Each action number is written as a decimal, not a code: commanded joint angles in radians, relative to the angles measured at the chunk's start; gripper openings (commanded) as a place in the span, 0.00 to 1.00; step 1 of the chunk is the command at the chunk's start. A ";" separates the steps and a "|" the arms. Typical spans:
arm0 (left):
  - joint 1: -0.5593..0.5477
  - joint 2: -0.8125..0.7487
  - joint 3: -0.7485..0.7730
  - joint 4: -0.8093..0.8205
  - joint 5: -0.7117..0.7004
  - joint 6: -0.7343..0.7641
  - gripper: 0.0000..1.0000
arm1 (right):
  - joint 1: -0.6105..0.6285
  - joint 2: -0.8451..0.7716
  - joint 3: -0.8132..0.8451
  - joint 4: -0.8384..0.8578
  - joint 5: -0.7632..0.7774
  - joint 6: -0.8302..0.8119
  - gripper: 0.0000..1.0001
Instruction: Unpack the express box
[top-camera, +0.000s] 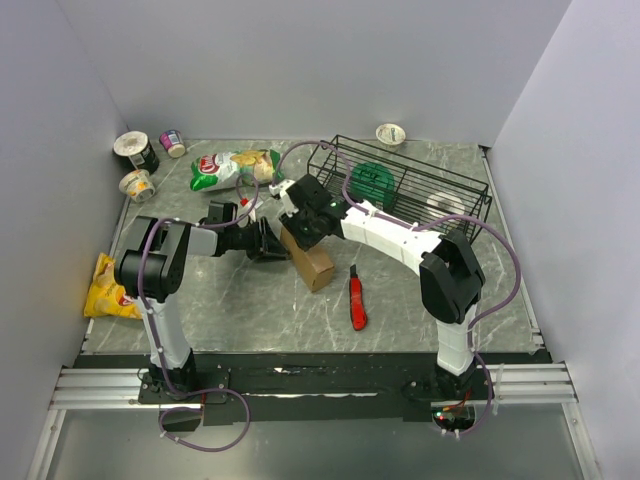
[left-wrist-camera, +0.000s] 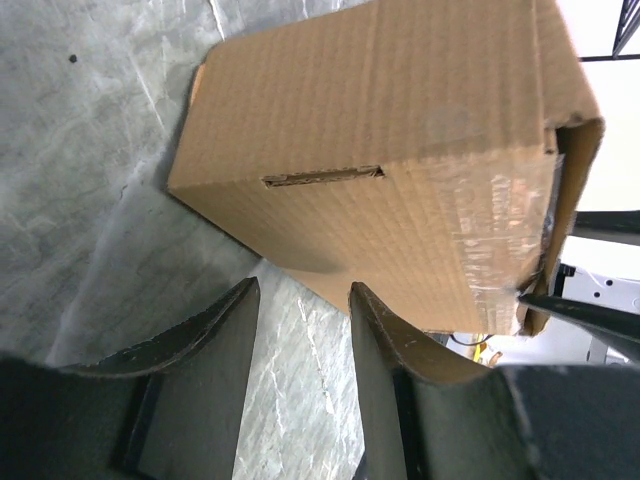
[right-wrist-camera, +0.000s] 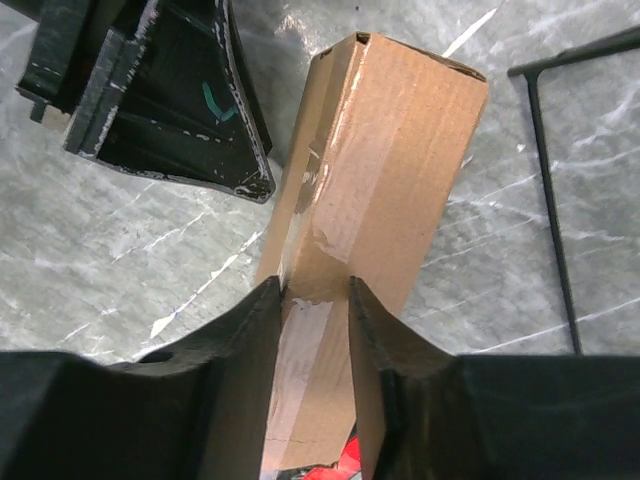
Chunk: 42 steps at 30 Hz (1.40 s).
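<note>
The express box (top-camera: 309, 260) is a small brown carton lying on the marble table between both arms, with clear tape along its seam. My left gripper (top-camera: 272, 243) is at its left side. In the left wrist view the left gripper (left-wrist-camera: 300, 300) is open, with bare table between its fingers and the box (left-wrist-camera: 400, 140) just past the tips. My right gripper (top-camera: 300, 218) is over the box's far end. In the right wrist view the right gripper (right-wrist-camera: 312, 288) is open with a narrow gap, right above the taped face of the box (right-wrist-camera: 390, 170), holding nothing.
A red utility knife (top-camera: 356, 298) lies right of the box. A black wire basket (top-camera: 400, 185) stands at the back right. A green chip bag (top-camera: 235, 168), several cups (top-camera: 135, 150) and a yellow bag (top-camera: 108, 288) are on the left.
</note>
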 joint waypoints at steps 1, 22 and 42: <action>0.002 0.010 0.036 0.039 0.012 -0.022 0.48 | 0.019 -0.016 0.050 -0.012 -0.006 -0.060 0.35; 0.004 0.059 0.055 0.057 0.012 -0.036 0.48 | -0.001 -0.053 0.158 -0.093 -0.072 -0.051 0.00; 0.005 0.075 0.067 0.031 0.001 -0.020 0.49 | 0.010 -0.019 0.139 -0.092 0.018 -0.057 0.64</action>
